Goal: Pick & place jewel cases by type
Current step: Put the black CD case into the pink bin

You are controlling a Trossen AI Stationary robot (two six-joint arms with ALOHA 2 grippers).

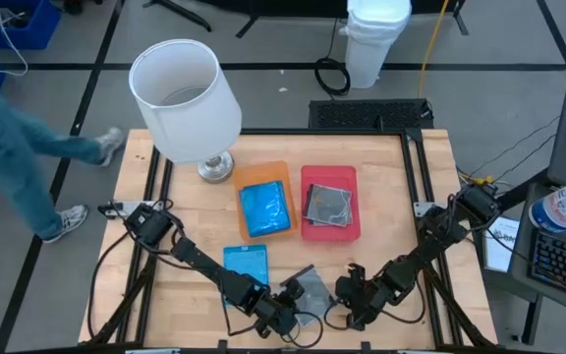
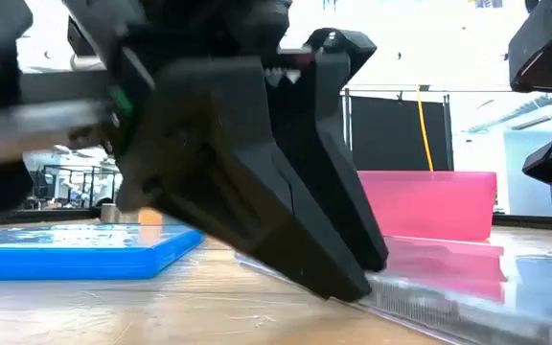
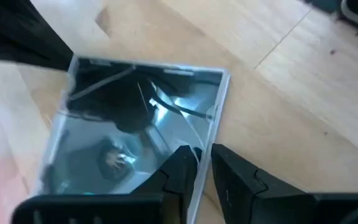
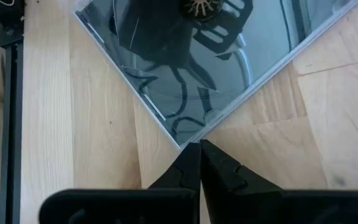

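Left gripper (image 3: 202,167) is part open at the edge of the clear jewel case (image 1: 311,286) lying flat just in front of the red tray (image 1: 331,202), right gripper (image 4: 199,155) closed at its corner, and a thin grip could slip when lifting.

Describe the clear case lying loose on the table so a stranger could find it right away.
Start from the red tray and come toward the table's near edge. The clear jewel case lies flat on bare wood between the left gripper and right gripper. The case beside it is blue.
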